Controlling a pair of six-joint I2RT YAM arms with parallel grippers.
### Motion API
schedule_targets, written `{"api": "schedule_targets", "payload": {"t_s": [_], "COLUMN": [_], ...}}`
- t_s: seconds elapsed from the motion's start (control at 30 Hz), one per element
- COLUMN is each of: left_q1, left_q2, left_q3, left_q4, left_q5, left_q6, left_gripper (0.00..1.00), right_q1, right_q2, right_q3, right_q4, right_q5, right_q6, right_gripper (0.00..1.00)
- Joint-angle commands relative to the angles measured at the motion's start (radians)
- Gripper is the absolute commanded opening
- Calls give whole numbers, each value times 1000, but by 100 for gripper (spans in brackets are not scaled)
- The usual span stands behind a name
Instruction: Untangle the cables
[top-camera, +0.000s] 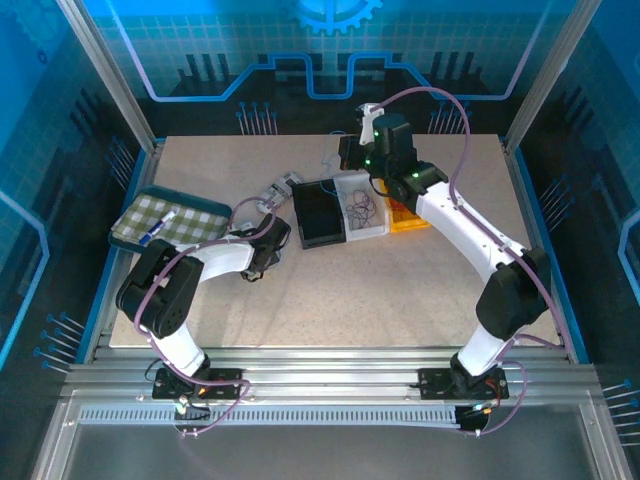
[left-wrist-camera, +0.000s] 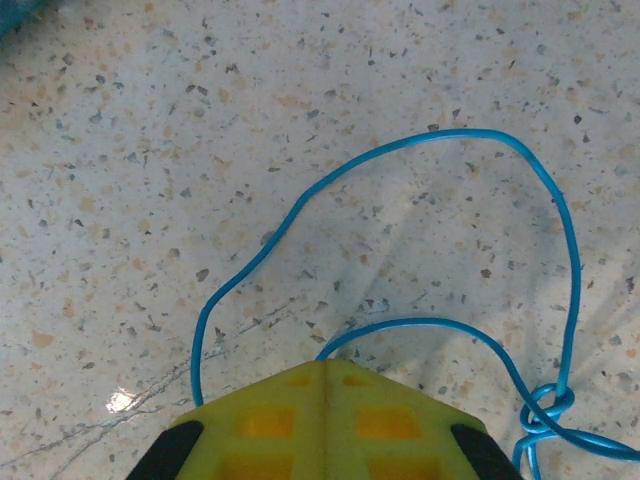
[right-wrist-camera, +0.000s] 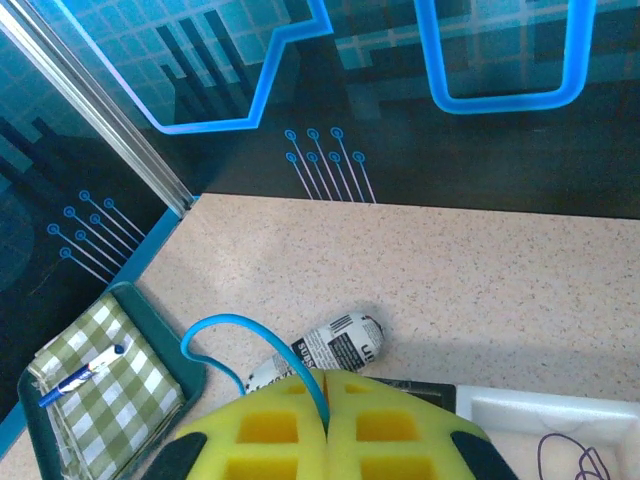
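A blue cable (left-wrist-camera: 400, 150) lies in loops on the speckled table, with a knot (left-wrist-camera: 548, 405) at the lower right of the left wrist view. One end of it runs in between the yellow tips of my left gripper (left-wrist-camera: 325, 362), which is shut on it, low over the table (top-camera: 262, 255). My right gripper (right-wrist-camera: 326, 385) is shut on a blue cable (right-wrist-camera: 232, 324) that arches out to the left of its tips; it hangs over the back of the table (top-camera: 352, 148). More thin dark and red cables (top-camera: 360, 208) lie curled in a white bin (right-wrist-camera: 520, 405).
A black bin (top-camera: 320, 215) stands beside the white bin (top-camera: 376, 228), with an orange object (top-camera: 408, 217) to its right. A printed cylinder (right-wrist-camera: 335, 348) lies left of the bins. A teal tray (top-camera: 128, 240) with a checked cloth and a pen sits at the left edge.
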Motion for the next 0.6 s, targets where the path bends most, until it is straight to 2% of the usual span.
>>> {"api": "schedule_targets", "payload": {"t_s": [0.0,0.17,0.43,0.57], "left_q1": [7,7,8,7], "left_q2": [10,9,18,12], "left_q3": [1,1,7,2], "left_q4": [29,31,31,30], "left_q5": [42,42,48,46], "left_q6": [24,21,23,21], "left_gripper": [0,0,0,0], "right_q1": [15,16,21,30], "right_q2": [-19,-39,13,58], "right_q3": [48,64,51,53], "right_q4": [27,36,15,2], "right_q5": [42,70,-3,1], "right_q6": [-12,-24,30,32], "right_gripper": [1,1,1,1]}}
